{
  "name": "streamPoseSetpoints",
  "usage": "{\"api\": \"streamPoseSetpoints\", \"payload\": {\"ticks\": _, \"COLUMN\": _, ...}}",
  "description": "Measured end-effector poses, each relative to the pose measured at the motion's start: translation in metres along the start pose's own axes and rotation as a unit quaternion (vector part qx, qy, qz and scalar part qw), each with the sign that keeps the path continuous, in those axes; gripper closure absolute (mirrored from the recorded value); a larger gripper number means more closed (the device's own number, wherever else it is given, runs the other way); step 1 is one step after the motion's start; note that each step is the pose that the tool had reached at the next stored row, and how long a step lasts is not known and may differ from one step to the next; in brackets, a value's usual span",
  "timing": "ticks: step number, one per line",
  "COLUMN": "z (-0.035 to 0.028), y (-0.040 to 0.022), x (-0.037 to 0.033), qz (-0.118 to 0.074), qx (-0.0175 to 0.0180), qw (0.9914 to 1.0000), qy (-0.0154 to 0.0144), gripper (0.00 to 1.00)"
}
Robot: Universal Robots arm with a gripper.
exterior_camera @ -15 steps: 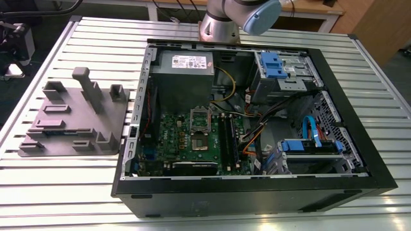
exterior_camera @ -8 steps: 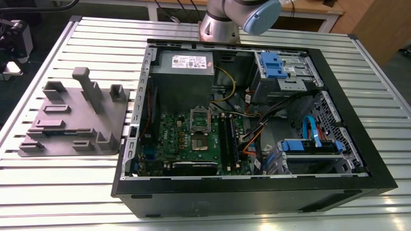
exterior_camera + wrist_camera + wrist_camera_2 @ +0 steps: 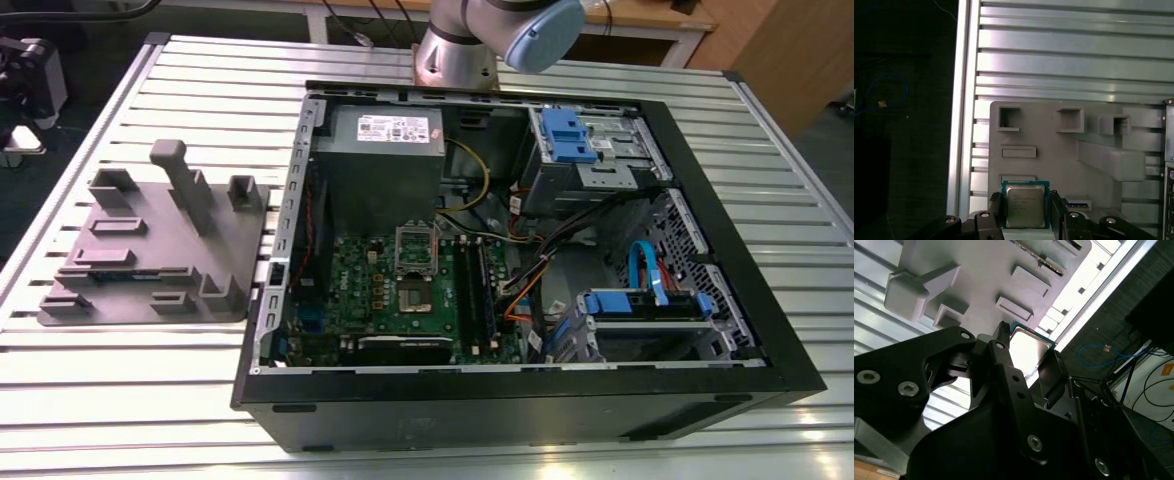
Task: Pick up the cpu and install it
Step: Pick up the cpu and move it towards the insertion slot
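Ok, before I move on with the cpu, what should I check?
1. Grip: the small square silvery-topped cpu sits between the black gripper fingers in the first wrist view: ok.
2. Cpu raised clear of the grey plastic tray: ok.
3. Cpu square to the fingers, not skewed: ok.
4. Silver socket frame on the green motherboard open and empty: ok.
5. Black computer case open on its upward side: ok.
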State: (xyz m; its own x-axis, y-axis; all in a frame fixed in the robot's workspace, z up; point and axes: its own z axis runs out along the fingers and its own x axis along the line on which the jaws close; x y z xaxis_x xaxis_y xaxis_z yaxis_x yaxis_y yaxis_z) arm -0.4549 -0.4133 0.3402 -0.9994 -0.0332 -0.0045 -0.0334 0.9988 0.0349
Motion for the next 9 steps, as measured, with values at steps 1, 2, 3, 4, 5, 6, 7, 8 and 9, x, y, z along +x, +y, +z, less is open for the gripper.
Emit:
{"api": "streamPoseSetpoints", "payload": {"ticks": 1, "z": -0.0009, "y": 0.0001, "x": 0.0000, "qz": 0.000, "qx": 0.0000, "qw": 1.00000, "qy": 0.0001, "gripper": 0.53}}
{"api": "streamPoseSetpoints", "payload": {"ticks": 2, "z": -0.0017, "y": 0.0001, "x": 0.0000, "qz": 0.000, "qx": 0.0000, "qw": 1.00000, "qy": 0.0000, "gripper": 0.53}}
{"api": "streamPoseSetpoints", "payload": {"ticks": 3, "z": -0.0022, "y": 0.0001, "x": 0.0000, "qz": 0.000, "qx": 0.0000, "qw": 1.00000, "qy": -0.0001, "gripper": 0.53}}
{"api": "streamPoseSetpoints", "payload": {"ticks": 4, "z": -0.0027, "y": 0.0001, "x": 0.0000, "qz": 0.000, "qx": 0.0000, "qw": 1.00000, "qy": -0.0001, "gripper": 0.53}}
{"api": "streamPoseSetpoints", "payload": {"ticks": 5, "z": -0.0032, "y": 0.0001, "x": 0.0000, "qz": 0.000, "qx": 0.0000, "qw": 1.00000, "qy": 0.0000, "gripper": 0.53}}
{"api": "streamPoseSetpoints", "payload": {"ticks": 6, "z": -0.0037, "y": 0.0001, "x": 0.0000, "qz": 0.000, "qx": 0.0000, "qw": 1.00000, "qy": 0.0000, "gripper": 0.53}}
{"api": "streamPoseSetpoints", "payload": {"ticks": 7, "z": -0.0042, "y": 0.0001, "x": 0.0000, "qz": 0.000, "qx": -0.0001, "qw": 1.00000, "qy": -0.0001, "gripper": 0.53}}
{"api": "streamPoseSetpoints", "payload": {"ticks": 8, "z": -0.0049, "y": 0.0002, "x": 0.0000, "qz": 0.000, "qx": 0.0000, "qw": 1.00000, "qy": 0.0000, "gripper": 0.53}}
{"api": "streamPoseSetpoints", "payload": {"ticks": 9, "z": -0.0054, "y": 0.0002, "x": 0.0000, "qz": 0.000, "qx": 0.0000, "qw": 1.00000, "qy": 0.0000, "gripper": 0.53}}
